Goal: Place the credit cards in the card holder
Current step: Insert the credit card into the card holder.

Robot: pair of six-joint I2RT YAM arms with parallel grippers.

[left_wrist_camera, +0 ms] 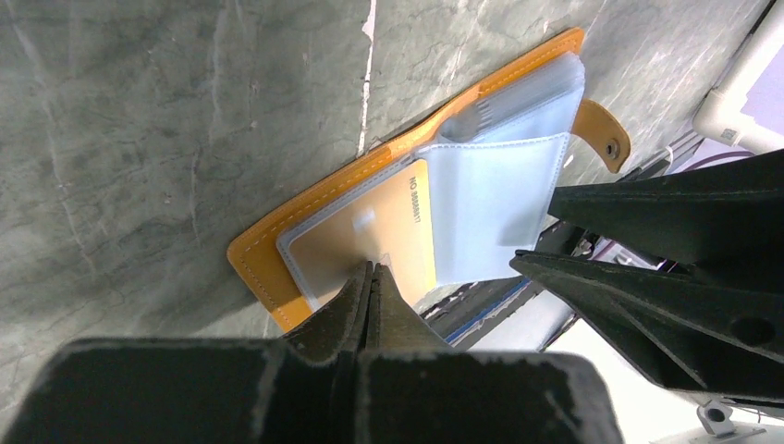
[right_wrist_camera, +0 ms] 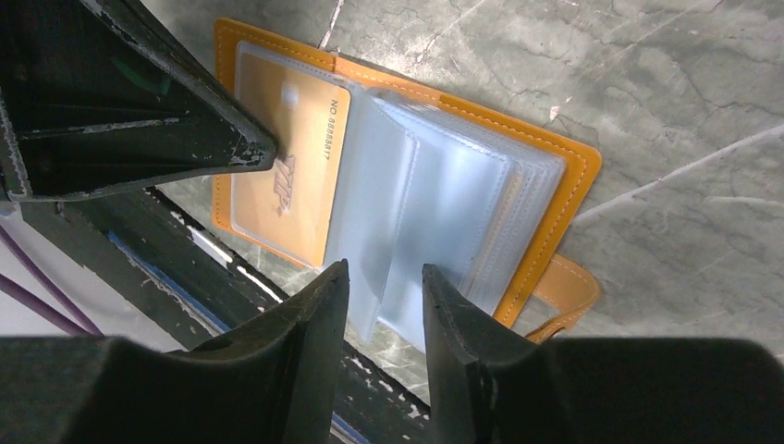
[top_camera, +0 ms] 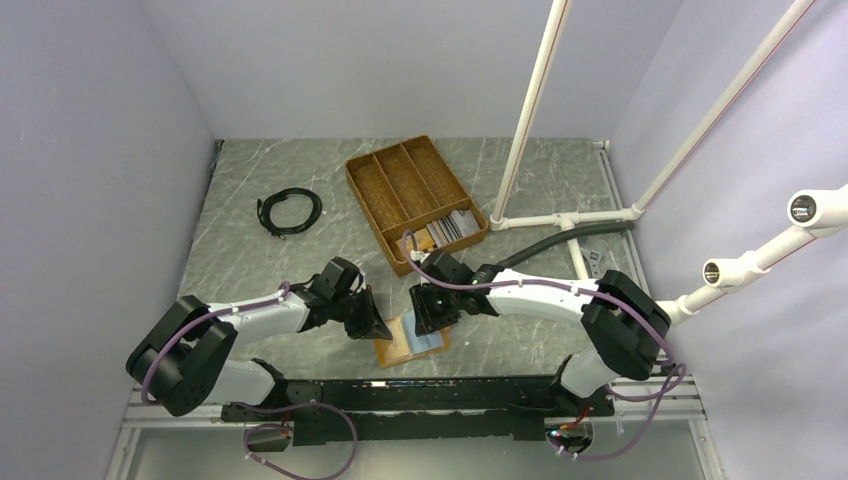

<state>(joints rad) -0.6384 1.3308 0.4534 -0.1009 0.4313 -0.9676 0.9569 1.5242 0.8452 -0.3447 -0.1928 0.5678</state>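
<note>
Overhead and close wrist views share card holder.

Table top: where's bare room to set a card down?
Bare table lies between the black cable coil and the wicker tray, and along the left wall beside the coil. It is crowded at the front, where the left fingers and right fingers meet at the open card holder.
</note>
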